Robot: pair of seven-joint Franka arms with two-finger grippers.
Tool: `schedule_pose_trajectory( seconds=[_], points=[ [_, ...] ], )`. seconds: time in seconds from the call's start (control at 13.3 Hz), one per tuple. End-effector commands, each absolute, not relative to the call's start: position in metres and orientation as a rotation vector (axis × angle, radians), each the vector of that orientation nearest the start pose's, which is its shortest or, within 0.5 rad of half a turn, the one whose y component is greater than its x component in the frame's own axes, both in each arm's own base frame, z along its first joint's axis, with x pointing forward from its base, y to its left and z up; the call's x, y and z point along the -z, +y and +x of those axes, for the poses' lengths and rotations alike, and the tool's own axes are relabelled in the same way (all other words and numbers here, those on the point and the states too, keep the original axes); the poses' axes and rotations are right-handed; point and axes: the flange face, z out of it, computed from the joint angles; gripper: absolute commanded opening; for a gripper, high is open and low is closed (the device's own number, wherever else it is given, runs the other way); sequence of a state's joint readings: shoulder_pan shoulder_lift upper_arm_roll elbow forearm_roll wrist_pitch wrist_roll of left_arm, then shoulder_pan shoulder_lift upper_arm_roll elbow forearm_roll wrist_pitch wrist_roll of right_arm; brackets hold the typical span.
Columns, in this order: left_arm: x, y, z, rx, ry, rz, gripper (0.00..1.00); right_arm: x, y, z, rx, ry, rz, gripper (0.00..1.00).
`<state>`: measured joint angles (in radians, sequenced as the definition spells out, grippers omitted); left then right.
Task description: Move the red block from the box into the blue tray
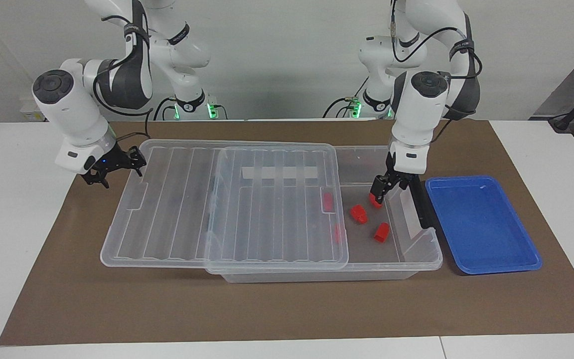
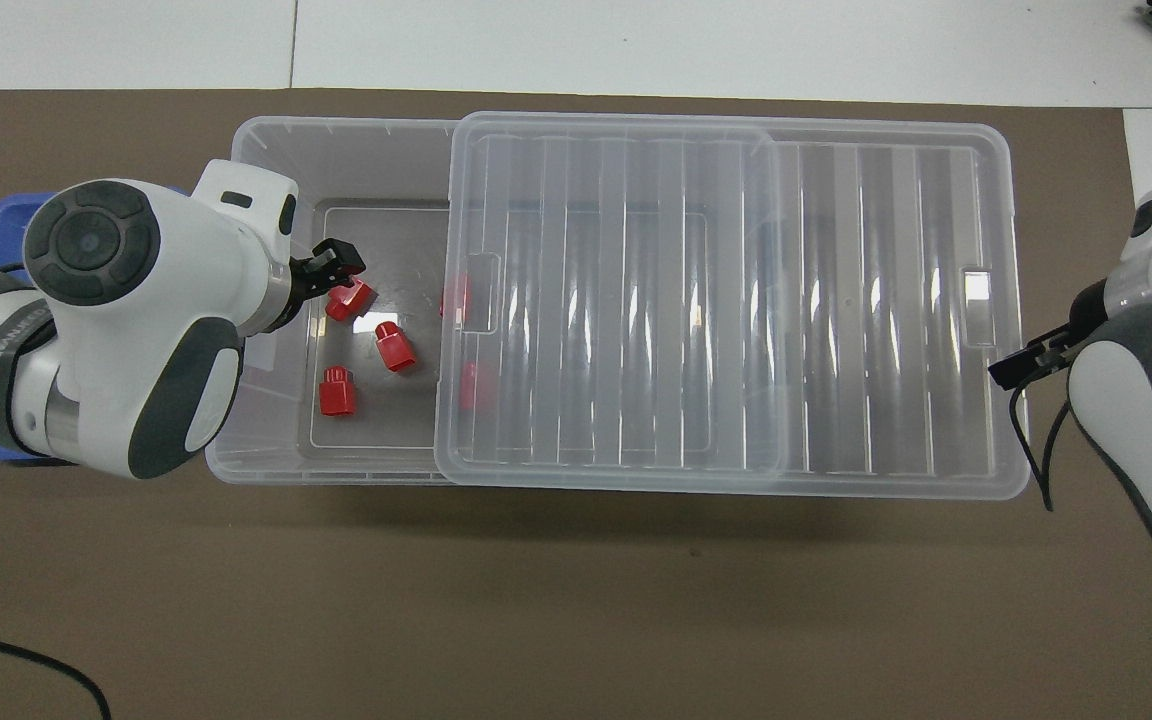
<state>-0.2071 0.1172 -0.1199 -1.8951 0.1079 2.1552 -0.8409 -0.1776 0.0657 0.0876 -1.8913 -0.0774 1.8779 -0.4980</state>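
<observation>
The clear box lies along the mat, open at the left arm's end. My left gripper hangs over that open end and is open above a red block in the box. Two more red blocks lie loose on the box floor. Two others show through the lid. The blue tray sits empty beside the box's open end, mostly hidden under my left arm in the overhead view. My right gripper waits by the lid's end.
The ribbed clear lid lies slid toward the right arm's end, overhanging the box there. A brown mat covers the table under everything.
</observation>
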Motion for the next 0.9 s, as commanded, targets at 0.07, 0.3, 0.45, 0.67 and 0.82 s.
schedule_pose_trajectory(
  seconds=[0.07,0.3,0.45,0.67,0.82],
  points=[
    [-0.44,-0.194,0.57,0.327,-0.718,-3.055,1.0,-0.469,-0.066,0.558,-0.176,-0.708,-3.111,0.94],
    [-0.402,-0.216,0.575,0.325,-0.668,-3.085,1.0,-0.493,-0.062,0.546,-0.161,-0.61,-3.14,0.94],
    [-0.387,-0.219,0.577,0.316,-0.647,-3.072,1.0,-0.507,-0.051,0.535,-0.178,-0.477,-3.168,0.94],
    [-0.344,-0.222,0.585,0.32,-0.648,-3.029,1.0,-0.514,-0.015,0.529,-0.152,-0.267,-3.196,0.94],
    [-0.332,-0.214,0.588,0.343,-0.63,-3.019,1.0,-0.515,0.022,0.529,-0.133,-0.152,-3.208,0.94]
  ],
)
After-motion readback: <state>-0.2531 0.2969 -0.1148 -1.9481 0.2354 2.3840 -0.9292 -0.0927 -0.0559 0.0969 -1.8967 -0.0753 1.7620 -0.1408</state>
